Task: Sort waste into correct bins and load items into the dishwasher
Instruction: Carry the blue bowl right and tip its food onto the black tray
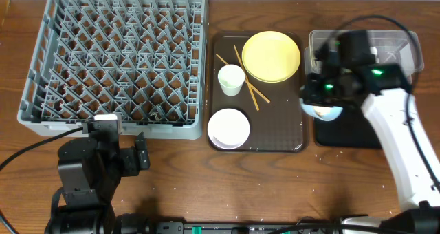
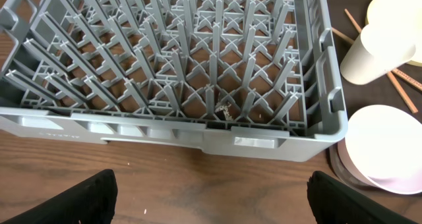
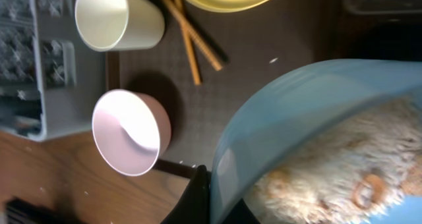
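Observation:
My right gripper (image 1: 322,96) is shut on the rim of the light-blue bowl (image 1: 324,113) and holds it tilted over the left end of the black tray (image 1: 350,134). In the right wrist view my right gripper (image 3: 211,184) pinches the bowl (image 3: 290,112), which holds whitish rice-like scraps (image 3: 330,165). The clear tub (image 1: 402,45) is behind it. The yellow plate (image 1: 271,56), white cup (image 1: 230,79), chopsticks (image 1: 251,86) and white bowl (image 1: 228,128) lie on the brown tray (image 1: 275,134). My left gripper (image 2: 211,204) is open and empty in front of the grey dish rack (image 1: 117,62). The napkin and wrapper are not visible.
The rack's front wall (image 2: 171,128) is close ahead of my left gripper, with the white bowl (image 2: 386,148) and cup (image 2: 376,53) to its right. Small white crumbs dot the wooden table (image 1: 261,186). My right arm covers part of the clear tub.

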Robot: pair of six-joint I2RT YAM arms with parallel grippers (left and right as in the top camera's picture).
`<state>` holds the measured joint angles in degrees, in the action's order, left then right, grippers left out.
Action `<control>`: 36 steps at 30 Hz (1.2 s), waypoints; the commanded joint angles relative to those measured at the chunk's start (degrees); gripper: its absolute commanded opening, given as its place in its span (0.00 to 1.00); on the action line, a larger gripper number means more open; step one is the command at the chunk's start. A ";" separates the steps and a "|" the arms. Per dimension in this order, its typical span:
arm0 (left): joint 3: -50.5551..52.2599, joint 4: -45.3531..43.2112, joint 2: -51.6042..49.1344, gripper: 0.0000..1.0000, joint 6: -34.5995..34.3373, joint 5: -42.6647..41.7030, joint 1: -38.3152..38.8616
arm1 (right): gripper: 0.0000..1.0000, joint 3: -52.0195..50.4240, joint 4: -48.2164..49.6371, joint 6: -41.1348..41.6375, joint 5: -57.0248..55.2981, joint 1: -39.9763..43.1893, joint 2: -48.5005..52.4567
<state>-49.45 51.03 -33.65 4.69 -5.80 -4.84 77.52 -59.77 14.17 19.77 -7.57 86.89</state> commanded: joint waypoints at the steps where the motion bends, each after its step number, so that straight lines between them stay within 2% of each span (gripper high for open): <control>1: -0.76 -0.02 0.04 0.93 -0.28 0.33 -0.28 | 0.01 -5.77 2.64 -5.99 11.63 7.91 -2.01; 6: -0.76 -0.02 0.04 0.93 -0.28 0.33 -0.28 | 0.01 -13.14 10.03 -10.43 27.91 18.21 -2.03; 13: -0.76 -0.02 0.04 0.93 -0.28 0.33 -0.28 | 0.01 -22.97 20.57 -10.86 44.50 29.33 -1.64; 17: -0.76 -0.02 0.04 0.93 -0.28 0.33 -0.28 | 0.01 -28.06 28.63 -8.94 57.13 35.95 0.02; 24: -0.76 -0.02 0.04 0.93 -0.28 0.33 -0.28 | 0.01 -31.19 36.65 -5.64 69.51 45.72 6.03; 30: -0.76 -0.02 0.04 0.93 -0.28 0.35 -0.28 | 0.01 -31.17 36.89 0.98 69.51 50.75 10.78; 31: -0.76 -0.02 0.04 0.93 -0.28 0.33 -0.28 | 0.01 -31.17 38.34 5.57 69.51 51.74 11.17; 36: -0.76 -0.02 0.04 0.93 -0.28 0.33 -0.28 | 0.01 -31.15 44.06 18.21 69.51 52.92 11.15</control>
<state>-49.45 51.00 -33.65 4.69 -5.80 -4.84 46.41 -18.24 20.82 86.21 44.25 97.86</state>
